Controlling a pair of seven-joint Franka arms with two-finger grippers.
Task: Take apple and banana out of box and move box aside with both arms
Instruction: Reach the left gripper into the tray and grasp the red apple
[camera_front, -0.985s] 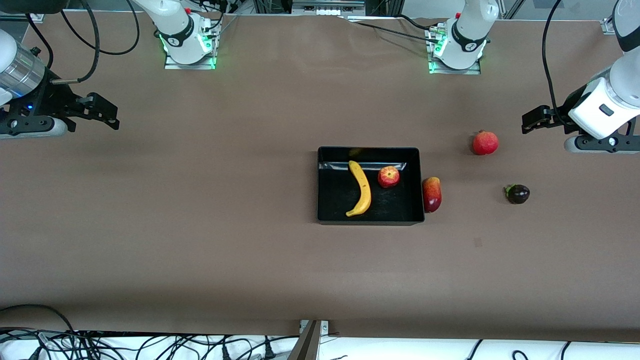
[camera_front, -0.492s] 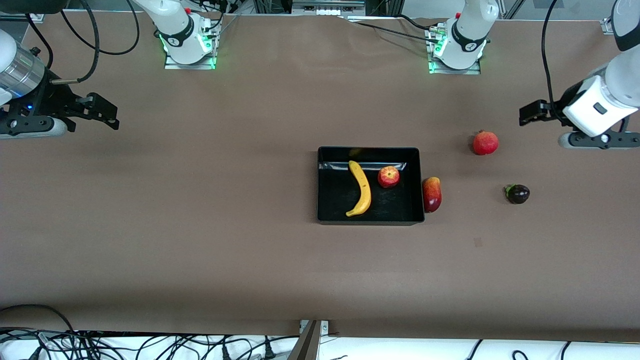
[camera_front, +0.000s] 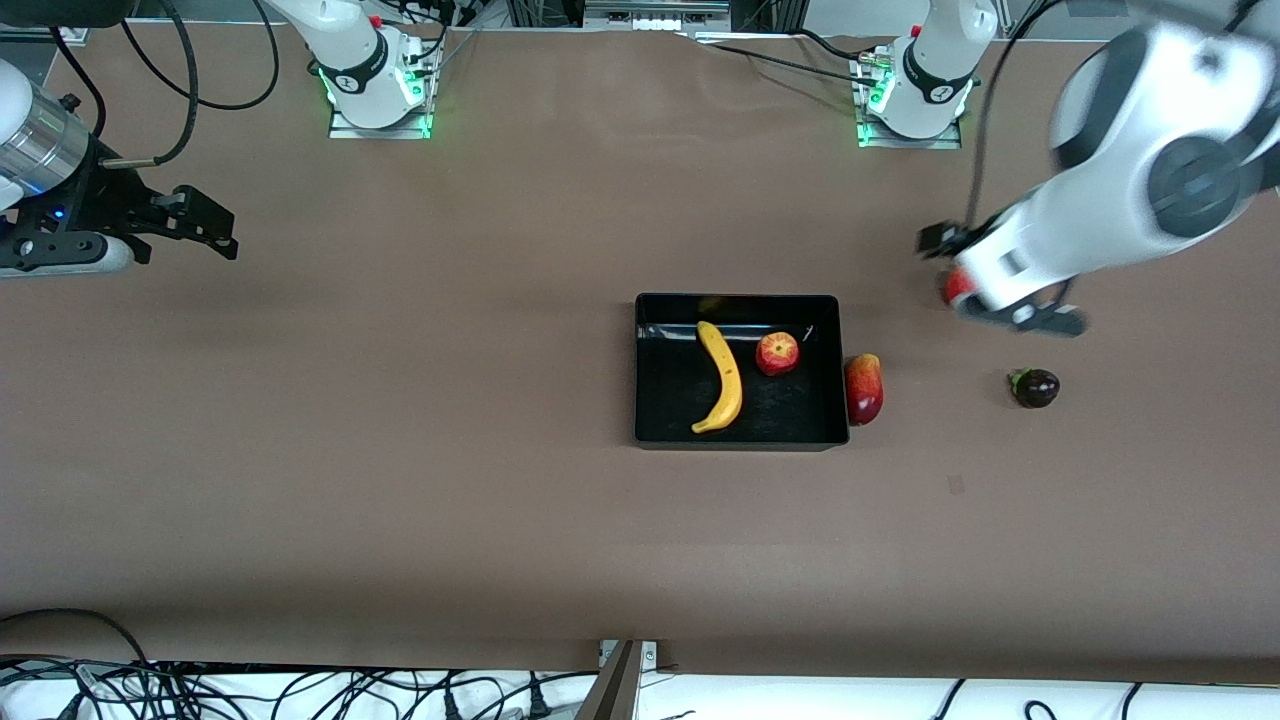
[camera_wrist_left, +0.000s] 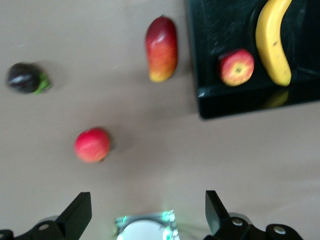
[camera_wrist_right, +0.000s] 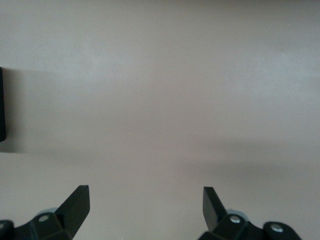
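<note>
The left arm (camera_front: 1120, 200) reaches down from its end of the worktop (camera_front: 400, 480), its forearm slanting low, so that the left gripper (camera_wrist_left: 147, 212) hangs over the pomegranate (camera_wrist_left: 92, 145) and covers most of it in the front view. Its fingers (camera_wrist_left: 79, 217) are spread wide and hold nothing — the left wrist view shows an arm base between them, with the pomegranate just ahead of one tip.

The right arm (camera_front: 40, 150) waits at its own end of the worktop, silver wrist raised, the right gripper (camera_front: 205, 225) over bare surface. Its fingers (camera_wrist_right: 75, 205) are also wide apart and empty.

The box (camera_front: 740, 432) sits on the worktop near the middle, somewhat toward the left arm's end. In it lie the banana (camera_front: 722, 377) and the apple (camera_front: 777, 353), close together but apart. The mango (camera_front: 863, 389) lies on the worktop just beside the box wall, toward the left arm's end. The dark fruit (camera_front: 1036, 387) rests well apart from the box, nearer the front camera than the pomegranate.

The worktop is plain brown; cables (camera_front: 300, 690) run along its near edge — and both arm bases glow green.
</note>
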